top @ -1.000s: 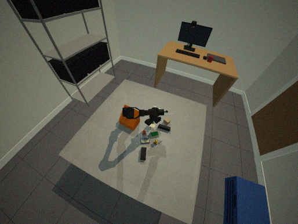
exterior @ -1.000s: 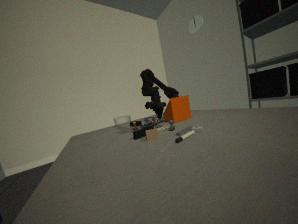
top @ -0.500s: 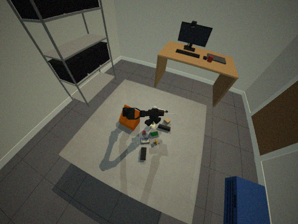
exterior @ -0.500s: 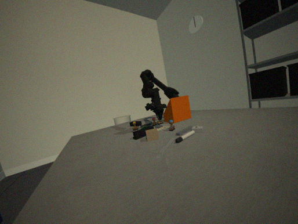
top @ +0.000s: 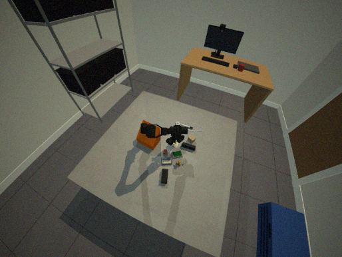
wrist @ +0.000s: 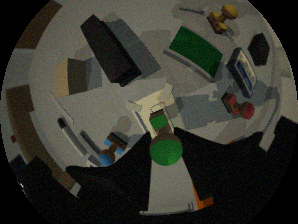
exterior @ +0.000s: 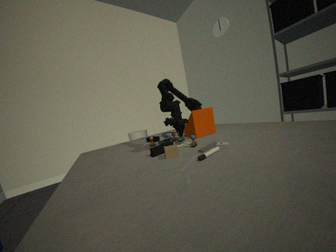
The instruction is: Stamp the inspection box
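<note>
Nearest the wrist camera, the claw is partly open, its fingers clamped on the green-knobbed stamp, which I take for the PASS one. Just beyond the knob, the stamp's foot lines up over the cream card on the mat; whether it touches cannot be told. The step in hand looks like printing: the next move probably wants a square check over the box, a straight press without sliding, then a clean lift. Whether the stamp carries ink does not show, and the box is partly hidden, so a skewed or smeared print is the risk. Farther out, the blue-knobbed stamp and the red-knobbed stamp stand apart from the card, as does the green slab, probably the ink pad; the yellow-knobbed stamp lies beyond it.
</note>
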Controlling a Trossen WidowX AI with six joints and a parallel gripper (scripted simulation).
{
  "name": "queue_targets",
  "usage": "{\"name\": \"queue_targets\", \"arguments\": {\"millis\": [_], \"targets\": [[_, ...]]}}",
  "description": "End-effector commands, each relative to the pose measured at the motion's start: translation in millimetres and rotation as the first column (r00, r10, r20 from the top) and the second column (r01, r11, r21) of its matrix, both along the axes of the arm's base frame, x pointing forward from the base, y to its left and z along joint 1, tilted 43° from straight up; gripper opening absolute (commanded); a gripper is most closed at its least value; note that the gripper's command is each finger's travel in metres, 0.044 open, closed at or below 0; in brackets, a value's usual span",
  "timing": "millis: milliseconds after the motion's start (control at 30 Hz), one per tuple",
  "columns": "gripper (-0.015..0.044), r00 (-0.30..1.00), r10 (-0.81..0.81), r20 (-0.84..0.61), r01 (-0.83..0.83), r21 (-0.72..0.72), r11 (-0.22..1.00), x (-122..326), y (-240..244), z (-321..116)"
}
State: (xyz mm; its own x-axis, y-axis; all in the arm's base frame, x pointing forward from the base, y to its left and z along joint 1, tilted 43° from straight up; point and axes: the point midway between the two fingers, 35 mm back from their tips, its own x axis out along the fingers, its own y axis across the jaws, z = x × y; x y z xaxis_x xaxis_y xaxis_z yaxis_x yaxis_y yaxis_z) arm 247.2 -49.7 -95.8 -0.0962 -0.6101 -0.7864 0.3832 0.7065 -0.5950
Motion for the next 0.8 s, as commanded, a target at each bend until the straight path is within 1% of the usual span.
{"name": "queue_targets", "arguments": {"millis": [0,767], "targets": [[0.0,1.0,0.003,-0.001,-0.003,-0.004,1.0,-1,-3,-2],[0.0,1.0,0.004,0.002,-0.004,-0.007,1.0,-4,-13,-12]]}}
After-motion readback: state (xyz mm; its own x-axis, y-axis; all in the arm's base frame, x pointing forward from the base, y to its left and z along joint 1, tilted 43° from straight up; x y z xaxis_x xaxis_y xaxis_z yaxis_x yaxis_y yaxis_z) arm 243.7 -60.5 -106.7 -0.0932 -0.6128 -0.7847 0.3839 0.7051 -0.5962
